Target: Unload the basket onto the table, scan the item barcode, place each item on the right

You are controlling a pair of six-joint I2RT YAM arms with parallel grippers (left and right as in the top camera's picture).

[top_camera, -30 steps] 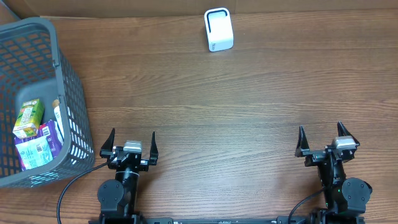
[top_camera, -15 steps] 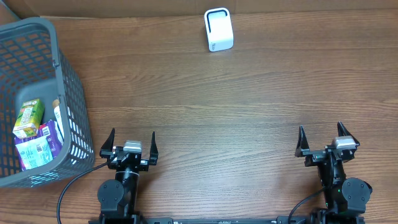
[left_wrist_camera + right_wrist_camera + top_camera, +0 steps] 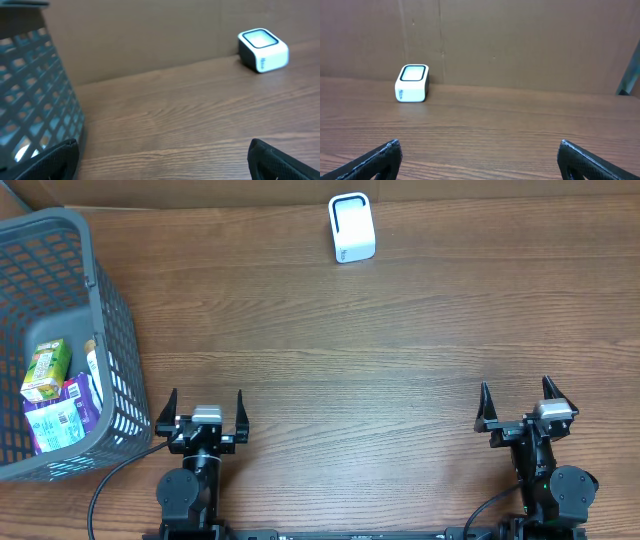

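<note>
Grocery items lie in the grey mesh basket [image 3: 110, 310] at the left: a green carton [image 3: 46, 370], a purple packet [image 3: 58, 423] with a white label, and a white bottle [image 3: 95, 370] against the wall. The white scanner [image 3: 352, 228] stands at the table's far edge; it also shows as the scanner [image 3: 262, 49] in the left wrist view and the scanner [image 3: 412, 83] in the right wrist view. My left gripper [image 3: 206, 397] sits open just right of the basket, nothing between its fingers. My right gripper [image 3: 516, 392] rests open at the near right, empty too.
The basket wall [image 3: 35, 95] fills the left side of the left wrist view. A brown cardboard wall [image 3: 520, 40] runs behind the table's far edge. Bare wooden tabletop [image 3: 350, 350] lies between the grippers and the scanner.
My left gripper has shifted slightly to the left, toward the basket. The right arm, the scanner and the basket's contents have not moved.
</note>
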